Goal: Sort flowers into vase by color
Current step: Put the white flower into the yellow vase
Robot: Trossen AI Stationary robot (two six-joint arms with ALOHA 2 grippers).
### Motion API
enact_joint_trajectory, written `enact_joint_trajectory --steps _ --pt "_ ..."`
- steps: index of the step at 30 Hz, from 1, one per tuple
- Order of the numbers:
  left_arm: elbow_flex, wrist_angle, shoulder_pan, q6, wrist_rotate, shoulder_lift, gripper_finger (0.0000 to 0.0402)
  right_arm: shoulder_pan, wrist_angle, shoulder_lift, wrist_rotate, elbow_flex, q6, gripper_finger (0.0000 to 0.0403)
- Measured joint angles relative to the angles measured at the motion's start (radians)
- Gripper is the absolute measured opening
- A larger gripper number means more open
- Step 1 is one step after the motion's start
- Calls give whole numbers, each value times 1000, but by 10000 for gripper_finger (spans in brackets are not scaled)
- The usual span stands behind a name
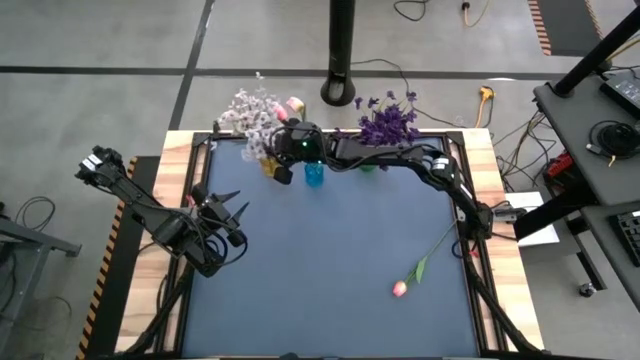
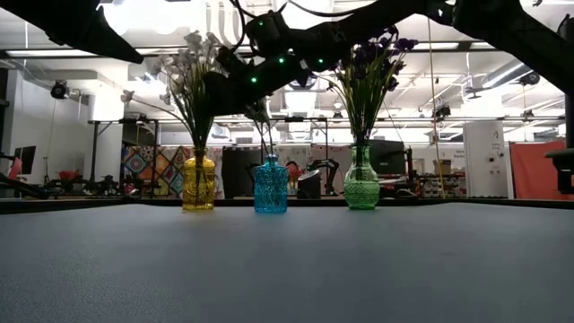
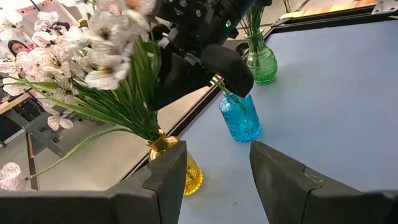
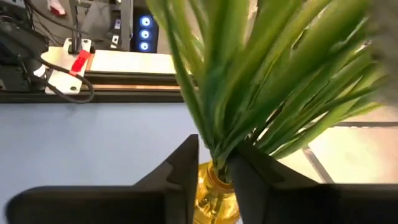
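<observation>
Sorting nearly done: white sprigs (image 1: 250, 115) in yellow vase (image 2: 198, 185), purple blooms (image 1: 388, 122) in green vase (image 2: 361, 190). Pink tulip (image 1: 418, 265) left lying at five o'clock on counter (image 1: 330, 270). Right gripper (image 1: 283, 172) fingers at white stems, grip uncertain; left gripper (image 1: 235, 210) fingers parted, holding nothing.

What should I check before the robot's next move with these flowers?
1. Yellow vase upright, white flowers in it: ok.
2. Blue vase and green vase upright: ok.
3. Right gripper clear of the white stems: not ok, it is right at them, grip uncertain.
4. Left gripper open and empty: ok.
5. Pink tulip in a vase: not ok, it lies on the table.
</observation>
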Motion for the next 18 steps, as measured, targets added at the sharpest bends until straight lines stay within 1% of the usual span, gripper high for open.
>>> enact_joint_trajectory --steps 5,9,14,18 --pt "0 0 0 0 0 0 160 1 -28 -12 -1 0 -2 121" --pt "0 0 0 0 0 0 160 5 -70 -46 -2 -1 5 145" --pt "0 0 0 0 1 0 160 15 -151 -84 -2 -1 28 160" --pt "0 8 0 0 1 0 160 36 -212 -106 -2 -1 36 161"
